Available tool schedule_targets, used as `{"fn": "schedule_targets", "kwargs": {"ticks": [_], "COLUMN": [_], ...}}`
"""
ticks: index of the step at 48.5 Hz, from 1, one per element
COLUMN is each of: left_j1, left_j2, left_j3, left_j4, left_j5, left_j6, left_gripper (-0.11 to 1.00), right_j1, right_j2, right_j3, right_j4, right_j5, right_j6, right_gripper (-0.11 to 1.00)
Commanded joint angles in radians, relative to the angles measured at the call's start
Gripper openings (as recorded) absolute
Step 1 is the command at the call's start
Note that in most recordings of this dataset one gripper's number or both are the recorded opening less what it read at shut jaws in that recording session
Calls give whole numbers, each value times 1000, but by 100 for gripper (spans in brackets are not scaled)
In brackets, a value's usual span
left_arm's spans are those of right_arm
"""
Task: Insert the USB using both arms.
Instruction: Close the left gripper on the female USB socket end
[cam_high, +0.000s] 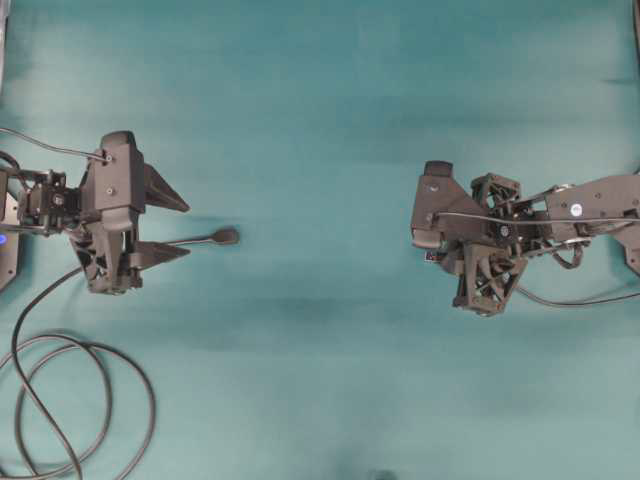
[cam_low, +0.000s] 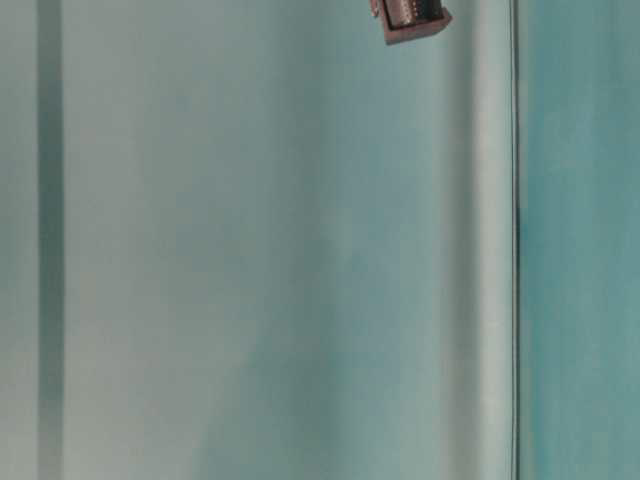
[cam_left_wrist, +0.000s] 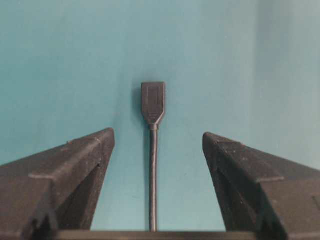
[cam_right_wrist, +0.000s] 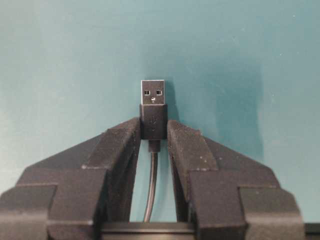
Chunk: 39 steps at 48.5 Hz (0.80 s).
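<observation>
The USB (cam_right_wrist: 152, 100) is a small dark plug with a silvery metal tip pointing away from the camera. My right gripper (cam_right_wrist: 153, 125) is shut on its dark body, one finger pressed to each side, and its thin cable (cam_right_wrist: 150, 195) runs back between the fingers. From overhead, the right gripper (cam_high: 430, 252) sits mostly hidden under its wrist camera. My left gripper (cam_left_wrist: 158, 134) is open wide. The blunt socket end (cam_left_wrist: 153, 102) lies on the teal surface just past its fingertips, with its cable (cam_left_wrist: 153, 180) running untouched between the fingers. Overhead, the socket end (cam_high: 225, 236) lies right of the left gripper (cam_high: 188, 228).
The socket's grey cable lies in large loops (cam_high: 60, 400) at the lower left of the teal table (cam_high: 320, 120). A thin dark cable (cam_high: 570, 300) trails right, under the right arm. The table-level view shows only teal surface and a small dark boxy part (cam_low: 410, 20) at its top edge.
</observation>
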Motion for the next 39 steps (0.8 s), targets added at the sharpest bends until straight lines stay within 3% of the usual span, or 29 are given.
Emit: {"fn": "schedule_targets", "kwargs": {"ticks": [1,39], "left_j1": [-11,-5], "left_j2": [2,250], "left_j3": [-15,-74], "left_j4": [3,3], "left_j5": [-8,-112], "left_j6": [15,43], "left_gripper": [87,83], "right_j1": [12,26], "right_j2": [12,11], "right_j3": [15,-6], "right_j4": [0,0], "right_j5": [-5,-6], "right_j6": [2,3], "right_gripper": [22,22]}}
